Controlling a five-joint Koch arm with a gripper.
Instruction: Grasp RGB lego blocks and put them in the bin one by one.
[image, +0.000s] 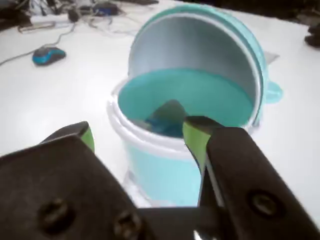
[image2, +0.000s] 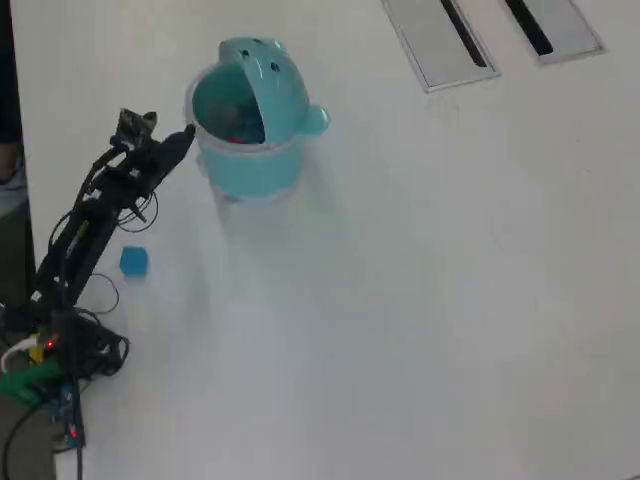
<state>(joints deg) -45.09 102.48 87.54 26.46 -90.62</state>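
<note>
I'm hovering my empty, part-open gripper (image: 140, 132) beside the bin (image2: 245, 170); next I'm fetching the blue block (image2: 133, 262) near the table's left edge.

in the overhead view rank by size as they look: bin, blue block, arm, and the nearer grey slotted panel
1. arm, longest span
2. bin
3. grey panel, cut off by the top edge, so its place against the bin is unsure
4. blue block, clearly smallest

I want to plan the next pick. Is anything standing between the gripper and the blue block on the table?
Nothing visible does. In the overhead view the gripper sits at the bin rim, and the blue block lies on bare table beside the arm, apart from the bin.
</note>
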